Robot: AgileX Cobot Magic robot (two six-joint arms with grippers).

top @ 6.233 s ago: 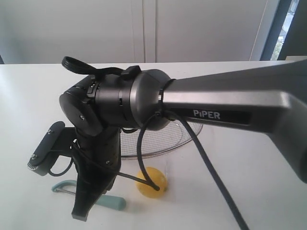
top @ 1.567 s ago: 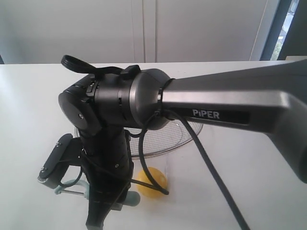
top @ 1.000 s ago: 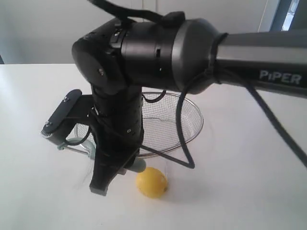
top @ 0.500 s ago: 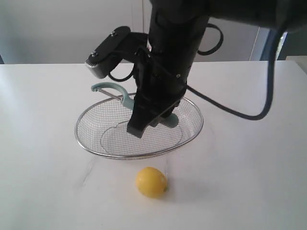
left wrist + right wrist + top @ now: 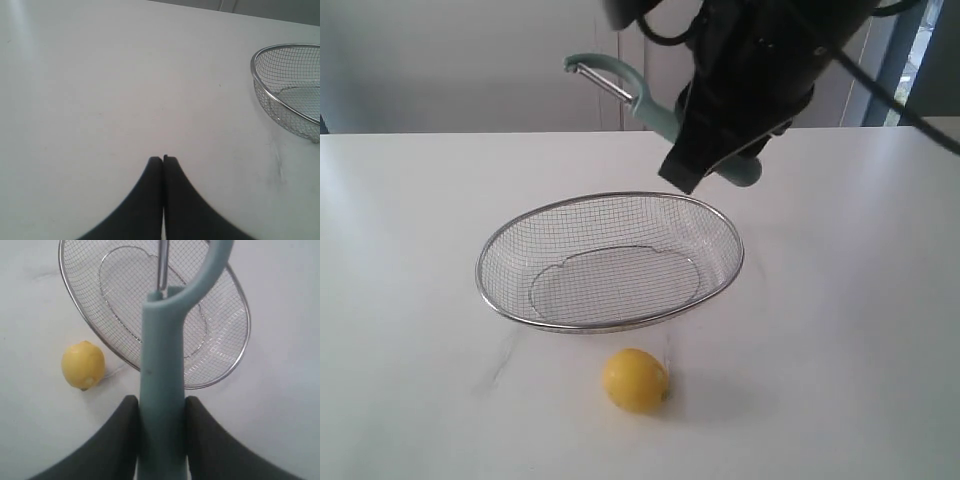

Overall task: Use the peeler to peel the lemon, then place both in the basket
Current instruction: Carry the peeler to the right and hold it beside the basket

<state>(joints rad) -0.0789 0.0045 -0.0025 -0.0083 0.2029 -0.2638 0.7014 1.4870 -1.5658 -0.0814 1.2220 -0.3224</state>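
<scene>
Desk (image 5: pixel 400 250) carries the empty basket (image 5: pixel 510 280). Right end effector (image 5: pixel 160 405), raised high, grasps the peeler (image 5: pixel 160 365) by the handle; left end effector (image 5: pixel 163 159) is clenched on nothing, well left. Lemon (image 5: pixel 635 380) sits beside the near rim.

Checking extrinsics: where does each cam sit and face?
Exterior: off the arms, looking down across the table, lemon nearest, basket behind; right hand holding the peeler shows up top.
Left wrist: behind the shut left hand, facing down at table; basket at frame edge.
Right wrist: behind the right hand, facing down along the peeler to basket and lemon.
Shared: basket in all three; lemon in exterior and right wrist.
</scene>
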